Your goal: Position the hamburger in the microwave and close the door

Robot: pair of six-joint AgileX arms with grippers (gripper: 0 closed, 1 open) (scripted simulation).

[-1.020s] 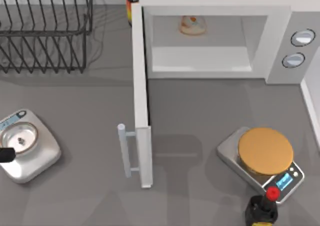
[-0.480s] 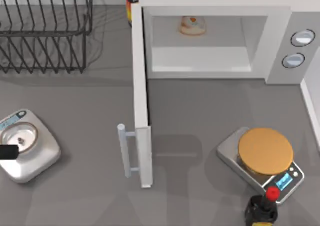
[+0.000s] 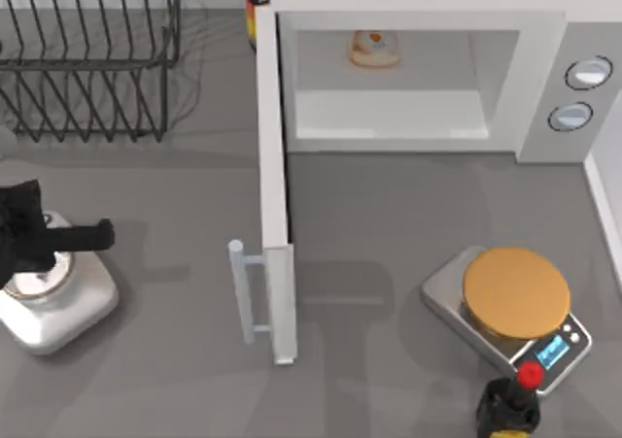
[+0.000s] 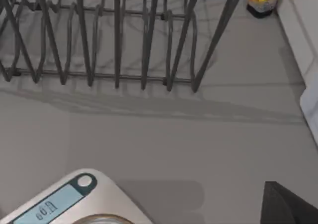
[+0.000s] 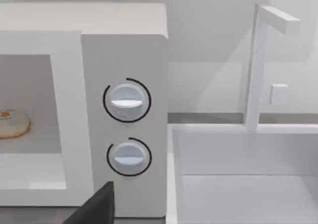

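Supporting every item is a grey table [image 3: 408, 215]; one hamburger [image 3: 374, 49] sits inside one microwave [image 3: 544, 79], its door [image 3: 273, 195] open. Two scales [image 3: 515, 307] flank it; left claw [image 3: 97, 232] hovers beside the left one, finger state indeterminable.

Smooth matt white microwave [image 3: 544, 79], brushed-metal scales [image 3: 58, 307]

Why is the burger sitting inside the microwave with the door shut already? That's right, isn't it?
Not quite. The hamburger does sit inside the microwave, but the door is not shut: the top view shows it swung wide open, sticking straight out from the microwave's left side. The left gripper is off to the door's left, above a silver scale.
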